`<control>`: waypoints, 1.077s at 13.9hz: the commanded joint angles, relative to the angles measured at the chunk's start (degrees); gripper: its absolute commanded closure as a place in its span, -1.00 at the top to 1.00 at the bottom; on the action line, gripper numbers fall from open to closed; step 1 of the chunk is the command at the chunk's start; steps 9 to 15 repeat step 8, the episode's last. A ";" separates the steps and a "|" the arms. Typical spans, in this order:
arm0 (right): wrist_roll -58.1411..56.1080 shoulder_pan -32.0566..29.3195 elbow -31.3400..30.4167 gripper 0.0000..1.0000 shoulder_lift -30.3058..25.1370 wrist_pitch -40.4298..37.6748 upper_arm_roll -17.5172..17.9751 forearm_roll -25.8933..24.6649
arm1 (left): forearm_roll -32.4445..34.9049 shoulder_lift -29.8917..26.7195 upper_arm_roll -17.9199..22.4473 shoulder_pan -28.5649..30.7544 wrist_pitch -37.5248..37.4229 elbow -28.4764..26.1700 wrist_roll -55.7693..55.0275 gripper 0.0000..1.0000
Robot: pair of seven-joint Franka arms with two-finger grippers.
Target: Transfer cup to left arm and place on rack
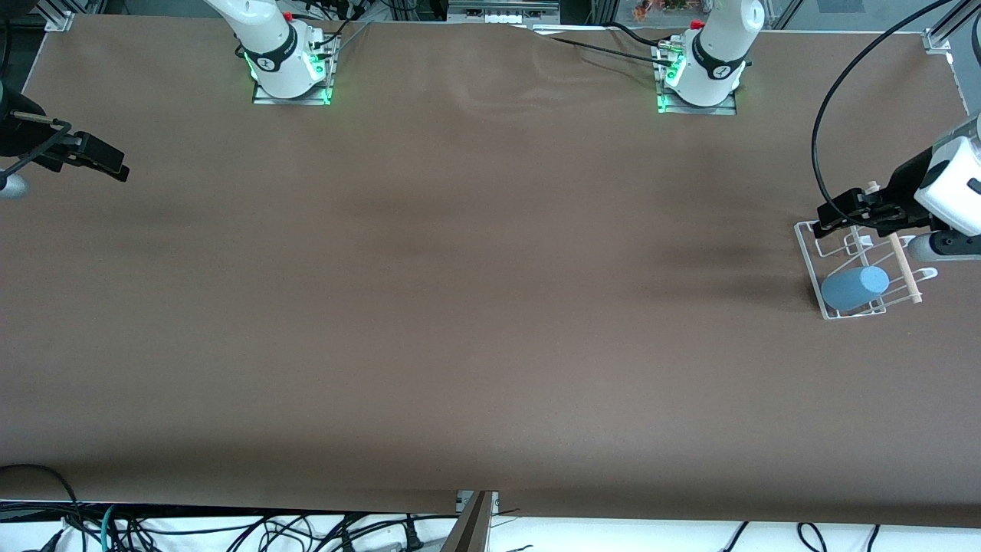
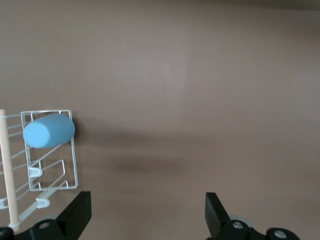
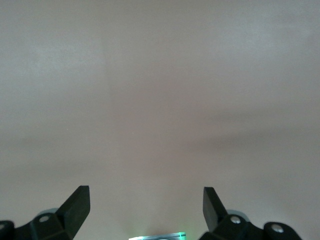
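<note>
The light-blue cup [image 1: 854,287] lies tilted on its side on the white wire rack [image 1: 807,249], at the rack's end nearer the front camera, at the left arm's end of the table. The rack's wooden dowel [image 1: 904,268] runs along one side. My left gripper [image 1: 831,215] hangs open and empty over the rack's other end, apart from the cup. In the left wrist view the cup [image 2: 49,131], rack [image 2: 74,165] and dowel [image 2: 7,165] show beside the open left gripper [image 2: 148,210]. My right gripper [image 1: 115,162] waits open and empty over the right arm's end of the table, its wrist view [image 3: 146,202] showing bare cloth.
A brown cloth [image 1: 475,307] covers the table. The two arm bases [image 1: 291,69] [image 1: 701,77] stand along the edge farthest from the front camera. A black cable [image 1: 824,115] loops above the left arm. Loose cables [image 1: 268,529] lie below the table's near edge.
</note>
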 commanded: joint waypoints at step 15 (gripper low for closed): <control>-0.89 -0.63 0.70 1.00 0.07 -0.18 0.58 0.00 | -0.52 -0.01 0.33 -0.92 -2.32 0.34 -2.58 1.00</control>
